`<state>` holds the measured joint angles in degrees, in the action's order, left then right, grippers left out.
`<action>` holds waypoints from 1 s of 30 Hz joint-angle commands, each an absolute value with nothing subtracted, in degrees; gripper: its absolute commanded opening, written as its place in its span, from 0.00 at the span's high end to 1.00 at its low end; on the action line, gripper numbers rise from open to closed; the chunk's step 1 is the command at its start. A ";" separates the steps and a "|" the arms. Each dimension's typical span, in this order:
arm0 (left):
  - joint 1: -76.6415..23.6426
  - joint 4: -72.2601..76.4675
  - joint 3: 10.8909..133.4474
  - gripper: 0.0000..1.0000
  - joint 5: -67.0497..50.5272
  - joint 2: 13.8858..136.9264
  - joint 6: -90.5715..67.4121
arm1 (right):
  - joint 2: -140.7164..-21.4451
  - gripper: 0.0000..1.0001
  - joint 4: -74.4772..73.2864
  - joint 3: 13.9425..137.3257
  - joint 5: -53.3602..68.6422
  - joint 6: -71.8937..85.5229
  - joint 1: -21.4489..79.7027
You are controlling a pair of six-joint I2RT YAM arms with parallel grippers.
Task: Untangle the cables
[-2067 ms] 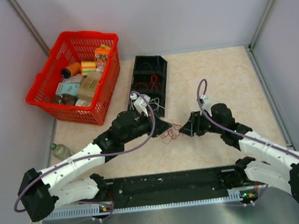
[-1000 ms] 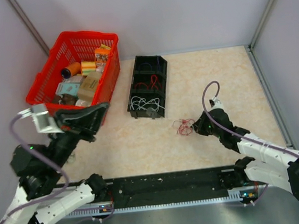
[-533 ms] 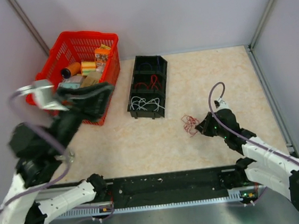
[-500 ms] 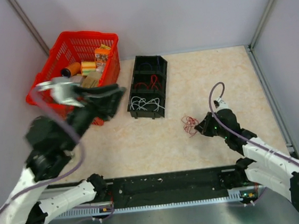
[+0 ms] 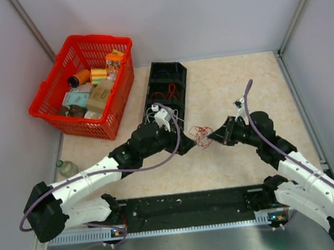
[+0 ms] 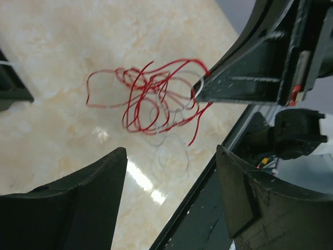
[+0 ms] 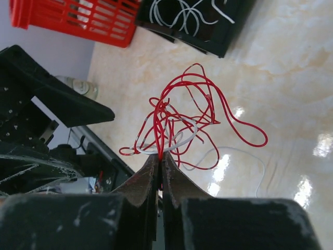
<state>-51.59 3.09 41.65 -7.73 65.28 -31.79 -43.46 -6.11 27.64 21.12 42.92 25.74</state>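
Pinching red cables (image 5: 201, 135), right end effector (image 7: 160, 157), white strand (image 7: 179, 139) seen only by wrists

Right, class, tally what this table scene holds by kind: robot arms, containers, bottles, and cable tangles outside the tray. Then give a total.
Robot arms: 2 (left arm, right arm)
Containers: 2 (red basket, black compartment tray)
Bottles: 1 (clear bottle)
Cable tangles outside the tray: 1 (red and white cable tangle, pinched in the right claw)
Total: 6

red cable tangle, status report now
Right gripper shut on red cable. Left gripper open, facing the tangle. White cable snarled through it.
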 commanded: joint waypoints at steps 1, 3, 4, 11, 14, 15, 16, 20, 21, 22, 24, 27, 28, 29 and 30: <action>-51.50 15.38 42.54 0.27 -10.46 65.74 -34.80 | -44.73 1.00 -4.23 32.34 28.29 40.26 28.29; -51.50 16.78 42.02 0.26 -12.29 66.27 -35.94 | -45.78 1.00 -3.43 33.22 28.74 39.38 30.22; -51.50 18.18 41.49 0.26 -13.44 66.53 -36.64 | -46.66 1.00 -2.64 33.57 29.52 39.03 31.02; -50.98 13.74 42.79 0.32 -11.00 68.37 -40.78 | -50.62 1.00 -0.53 34.98 29.89 36.12 36.65; -50.89 8.45 44.38 0.41 -10.02 68.47 -40.70 | -50.36 1.00 -0.44 34.72 28.31 36.30 36.83; -50.89 7.92 44.30 0.43 -10.45 67.86 -40.43 | -50.10 1.00 -0.53 34.46 27.60 36.47 36.83; -50.89 8.17 43.69 0.43 -11.07 67.16 -40.60 | -49.92 1.00 -0.44 34.28 27.25 36.65 36.91; -50.89 9.75 40.88 0.29 -12.21 63.99 -38.16 | -50.45 1.00 2.89 33.84 30.22 36.74 36.91; -50.89 10.28 40.26 0.27 -12.39 63.98 -37.19 | -51.06 1.00 3.42 33.92 31.45 36.30 37.00; -50.89 11.85 39.82 0.25 -12.74 64.33 -35.87 | -51.50 1.00 3.60 34.27 32.77 35.60 37.09; -50.71 11.17 41.04 0.24 -17.38 65.74 -32.36 | -52.38 1.00 3.08 35.76 35.67 33.50 37.18; -50.54 9.23 42.80 0.32 -25.21 67.32 -28.23 | -52.56 1.00 0.10 37.79 35.87 29.72 37.18; -50.36 8.01 43.15 0.40 -25.57 67.24 -27.69 | -52.56 1.00 -1.39 38.23 35.16 29.19 37.18; -50.27 6.95 43.33 0.51 -24.36 66.98 -27.60 | -52.47 1.00 -2.80 38.75 33.76 28.92 37.18; -50.19 5.64 43.42 0.60 -22.43 66.45 -27.68 | -52.38 1.00 -4.12 39.11 31.40 28.74 37.26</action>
<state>-50.65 7.92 40.84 -19.73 66.98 -32.45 -53.01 -2.00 34.37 33.32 32.62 36.38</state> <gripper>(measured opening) 0.543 0.009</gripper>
